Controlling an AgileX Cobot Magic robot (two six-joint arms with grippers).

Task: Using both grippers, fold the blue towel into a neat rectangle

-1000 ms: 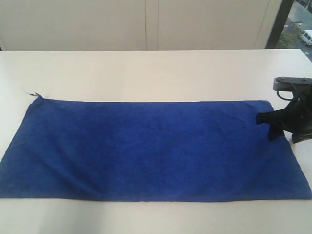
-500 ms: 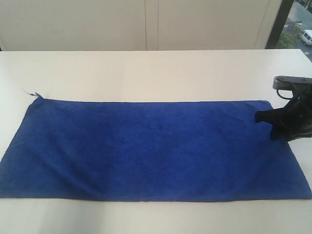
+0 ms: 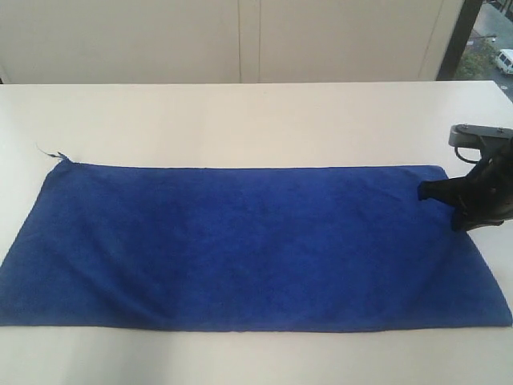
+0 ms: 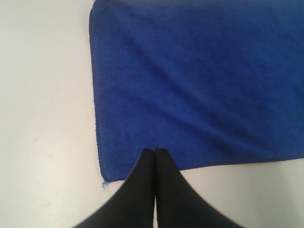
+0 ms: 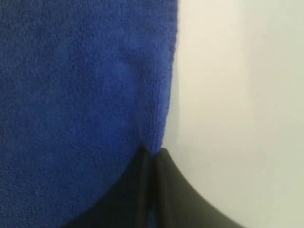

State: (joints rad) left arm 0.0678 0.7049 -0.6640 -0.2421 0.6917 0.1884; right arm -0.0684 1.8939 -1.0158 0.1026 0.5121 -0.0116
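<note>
- Blue towel (image 3: 240, 241) lies flat and fully spread on the table (image 3: 240, 112), its long axis running left to right across the exterior view.
- Your right gripper (image 3: 426, 192) sits at the towel's right short edge, near the cloth's upper right corner. In its wrist view the jaws are pressed together with the hem running in between them, so read it as clamped on that edge.
- Your left gripper (image 4: 155, 152) is outside the exterior view. Its wrist view shows the jaws together, with the tips over the towel close to a corner. It is well above the cloth, not touching it, and nothing looks pinched there.
- From the right gripper, the whole towel stretches away toward the left of the frame. A fold probably means carrying that edge along the long axis, and the right arm is the one placed for it.
- Its surface is matte and fuzzy with a few shallow wrinkles, and the edges are fairly straight. A few dark loose threads stick out at the upper left corner.
</note>
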